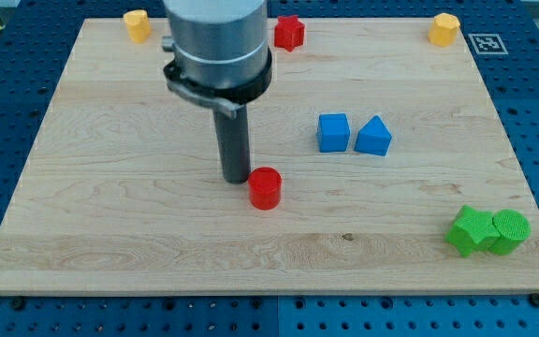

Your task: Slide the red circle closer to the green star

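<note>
The red circle (265,188) is a short red cylinder lying near the middle of the wooden board (110,234). My tip (237,178) stands just to its left, touching or almost touching its upper left side. The green star (471,230) lies far off at the view's lower right, next to a green circle (510,230) that touches it on the right.
A blue cube (333,132) and a blue triangular block (373,137) sit side by side right of centre. A red star-like block (289,32) lies at the top edge. Yellow blocks sit at the top left (137,24) and top right (444,29).
</note>
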